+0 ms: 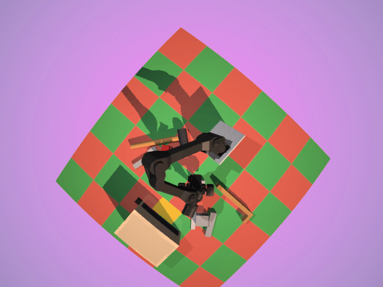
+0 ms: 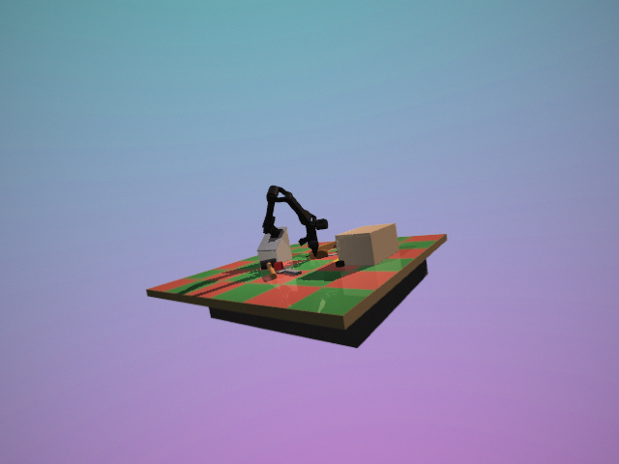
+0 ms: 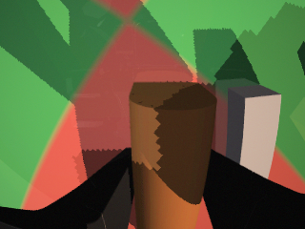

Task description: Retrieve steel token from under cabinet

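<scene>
Before you, a checkered red-and-green table (image 1: pixel 208 64) (image 2: pixel 270 298) bears the boxy, matte tan cabinet (image 1: pixel 146 237) (image 2: pixel 355 249), with the flat yellow patch (image 1: pixel 167 210) (image 2: pixel 336 261) in front. Your black gripper (image 1: pixel 196 182) (image 2: pixel 314 253) (image 3: pixel 166 156) clamps a smooth, round-sided, orange-brown bar (image 3: pixel 169 157). You can't tell where the steel token is.

From here I see a table (image 1: pixel 213 66) (image 2: pixel 270 294) checkered in red and green. On it, a pale cabinet (image 1: pixel 146 237) (image 2: pixel 367 245) stands near one corner, with a yellow patch (image 1: pixel 167 210) marked just in front. Beside that lies a grey H-shaped piece (image 1: pixel 202 220). A long orange-brown bar (image 1: pixel 234 202) with a bent end lies apart. Across the way, another orange bar (image 1: pixel 140 144) (image 2: pixel 271 271) lies near a red block (image 1: pixel 166 148) (image 2: pixel 278 265).
</scene>
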`<state>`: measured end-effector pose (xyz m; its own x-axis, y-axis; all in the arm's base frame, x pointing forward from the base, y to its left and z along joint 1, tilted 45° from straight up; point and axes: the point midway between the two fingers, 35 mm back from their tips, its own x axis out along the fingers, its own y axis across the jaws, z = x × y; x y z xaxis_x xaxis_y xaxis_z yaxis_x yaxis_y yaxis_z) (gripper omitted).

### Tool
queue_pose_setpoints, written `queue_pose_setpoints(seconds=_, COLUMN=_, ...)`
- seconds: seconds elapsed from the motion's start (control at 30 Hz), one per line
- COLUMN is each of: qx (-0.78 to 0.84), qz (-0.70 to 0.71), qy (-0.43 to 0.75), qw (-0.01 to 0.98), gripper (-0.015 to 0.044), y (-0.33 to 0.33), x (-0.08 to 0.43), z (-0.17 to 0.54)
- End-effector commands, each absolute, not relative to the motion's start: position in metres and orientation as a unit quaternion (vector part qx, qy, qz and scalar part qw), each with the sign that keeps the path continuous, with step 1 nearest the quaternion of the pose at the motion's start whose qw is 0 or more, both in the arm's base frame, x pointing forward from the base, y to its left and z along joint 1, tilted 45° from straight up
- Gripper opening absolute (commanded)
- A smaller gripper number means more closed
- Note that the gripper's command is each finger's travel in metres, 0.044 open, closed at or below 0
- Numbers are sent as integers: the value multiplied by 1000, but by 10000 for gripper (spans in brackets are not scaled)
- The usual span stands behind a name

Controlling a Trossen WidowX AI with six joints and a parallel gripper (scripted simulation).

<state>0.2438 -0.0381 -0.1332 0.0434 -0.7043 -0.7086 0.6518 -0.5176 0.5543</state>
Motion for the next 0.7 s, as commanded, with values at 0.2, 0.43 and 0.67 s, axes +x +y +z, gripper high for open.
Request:
queue_pose_setpoints(seconds=0.2, qx=504, qz=-692, qy=15, qw=517, gripper=0, y=-36, x=242, z=-134)
queue_pose_setpoints(seconds=0.43, qx=489, qz=-691, qy=34, qw=531, gripper=0, y=-36, x=242, z=-134)
queue_pose_setpoints(seconds=0.67, qx=477, qz=-690, qy=51, qw=542, gripper=0, y=-36, x=242, z=-134)
